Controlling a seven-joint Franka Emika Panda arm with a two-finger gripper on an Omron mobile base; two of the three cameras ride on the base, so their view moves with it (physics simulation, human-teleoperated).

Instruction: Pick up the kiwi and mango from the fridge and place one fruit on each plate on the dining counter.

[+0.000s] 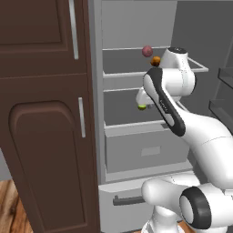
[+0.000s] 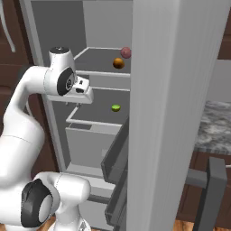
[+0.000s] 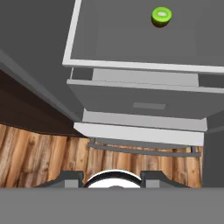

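The fridge stands open. On its middle shelf lies the yellow-green kiwi. The orange-brown mango rests on the upper shelf. My gripper hangs at the front edge of the middle shelf, pointing down, left of the kiwi and apart from it. It is open with nothing in it; its fingertips barely rise at the hand view's bottom. A corner of the marbled dining counter shows at the right. The plates are out of view.
A dull red-pink ball sits behind the mango. The open fridge door with its bins stands close on the right. A dark brown cabinet flanks the fridge on the left. Below the shelves are the bottom drawer and wooden floor.
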